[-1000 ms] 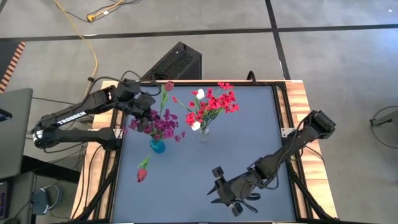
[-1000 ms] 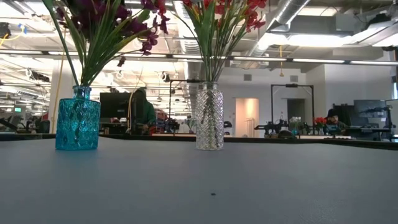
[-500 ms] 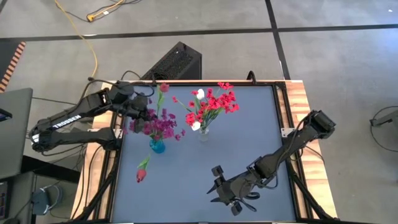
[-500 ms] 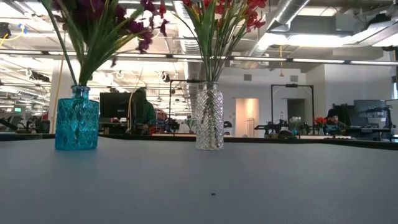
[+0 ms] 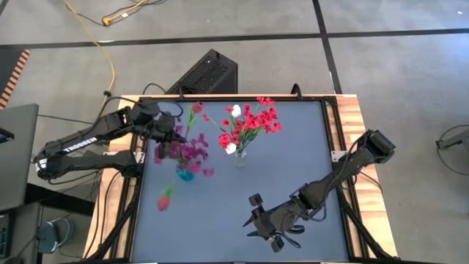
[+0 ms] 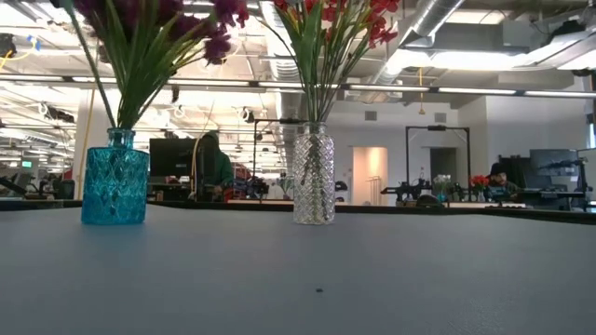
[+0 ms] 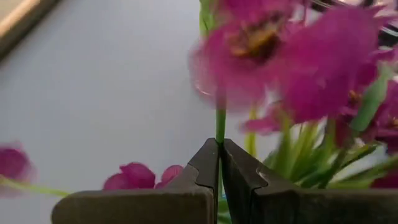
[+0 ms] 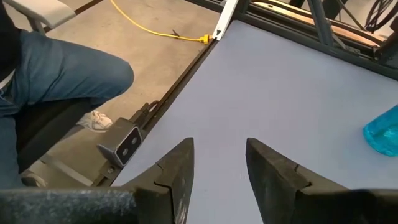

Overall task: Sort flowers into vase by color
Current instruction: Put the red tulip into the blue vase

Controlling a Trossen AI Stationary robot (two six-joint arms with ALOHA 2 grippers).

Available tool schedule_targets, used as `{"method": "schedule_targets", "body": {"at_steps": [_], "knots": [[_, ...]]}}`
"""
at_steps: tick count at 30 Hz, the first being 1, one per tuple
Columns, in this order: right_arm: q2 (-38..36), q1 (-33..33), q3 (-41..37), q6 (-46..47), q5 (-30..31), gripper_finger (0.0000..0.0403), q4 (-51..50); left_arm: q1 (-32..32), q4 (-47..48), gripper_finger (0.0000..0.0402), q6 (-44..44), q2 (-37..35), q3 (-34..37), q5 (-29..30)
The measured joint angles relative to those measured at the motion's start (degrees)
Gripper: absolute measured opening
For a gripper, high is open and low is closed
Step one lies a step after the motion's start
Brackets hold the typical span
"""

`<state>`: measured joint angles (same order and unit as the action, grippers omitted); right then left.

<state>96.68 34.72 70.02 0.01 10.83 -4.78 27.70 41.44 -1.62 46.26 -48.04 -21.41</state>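
A blue vase [image 5: 185, 173] [image 6: 115, 177] holds magenta-purple sprigs [image 5: 187, 150]. To its right, a clear cut-glass vase [image 5: 239, 158] [image 6: 314, 177] holds red blossoms and white buds [image 5: 249, 121]. A pink-red tulip [image 5: 164, 199] leans out of the blue vase, toward the near left. My left gripper [image 5: 174, 134] [image 7: 219, 162] hovers over the purple bunch, shut on a green stem. A pink-red bud [image 5: 196, 108] stands just beyond it toward the far edge. My right gripper [image 5: 255, 218] [image 8: 219, 158] waits part open, well above the table near its near edge. My left gripper pinches one thin green stem [image 7: 219, 127] between its two shut fingers, the fingers lying across it. The stem runs on past the fingertips behind a blurred magenta blossom [image 7: 249, 50]. Its lower end is hidden by the gripper and the purple bunch.
A wooden rim [image 5: 352, 125] frames the grey table. A black box [image 5: 209, 73] sits past the far edge. Someone's jeans-clad legs [image 8: 56, 74] show beside the table in the right wrist view. Bare tabletop lies between the vases and my right gripper.
My left gripper has stayed shut on its stem and barely moved, over the blue vase. The bud beyond it moved a little. The purple sprigs have swayed, and the blue vase has shifted slightly to the left in the low view.
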Motion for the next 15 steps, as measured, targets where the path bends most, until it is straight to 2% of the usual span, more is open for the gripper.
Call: {"method": "schedule_targets", "body": {"at_steps": [3, 6, 11, 13, 15], "knots": [[0.00, -0.08, 0.00, 0.02, 0.00, 0.0170, -0.02, 0.00, 0.16, 0.0000, 0.06, -0.30, -1.27, 5.54], [0.00, -0.06, 0.00, 0.13, -0.02, 0.0170, -0.02, 0.02, 1.46, 0.0000, -0.05, -1.06, -2.83, 15.55], [0.00, -0.04, 0.00, 1.02, -0.04, 0.0170, -0.54, 0.02, 5.54, 0.0000, -0.80, -2.98, -7.06, 36.09], [0.00, -0.06, 0.00, 1.42, -0.04, 0.0170, -0.80, 0.04, 7.06, 0.0000, -0.86, -4.58, -9.25, 42.25], [0.00, -0.06, 0.00, 1.46, -0.04, 0.0170, -0.90, 0.04, 8.88, 0.0000, -1.11, -6.22, -11.43, 45.50]]}}
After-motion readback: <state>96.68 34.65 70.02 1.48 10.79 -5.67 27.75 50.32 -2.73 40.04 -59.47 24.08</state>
